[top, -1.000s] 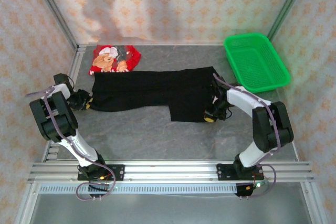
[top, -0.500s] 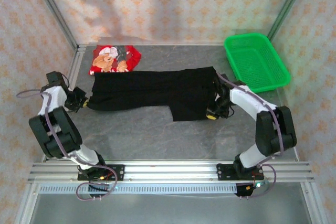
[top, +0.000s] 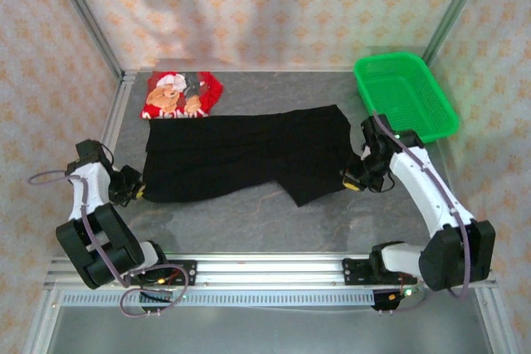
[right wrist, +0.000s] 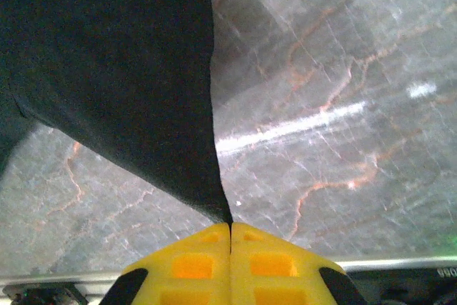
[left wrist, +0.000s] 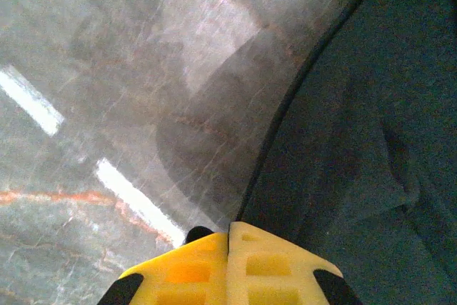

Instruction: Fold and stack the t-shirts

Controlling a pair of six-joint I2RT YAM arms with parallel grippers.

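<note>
On table (top: 249, 225), black t-shirt (top: 241, 155), red t-shirt (top: 178, 94)

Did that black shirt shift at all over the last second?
Yes. The near edge of the black shirt was drawn toward the front rail, pinched by the left gripper and the right gripper.

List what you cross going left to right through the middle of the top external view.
left gripper → black t-shirt → right gripper → green basket. The red t-shirt sits above the black one's left end, so it is left out of the order.
</note>
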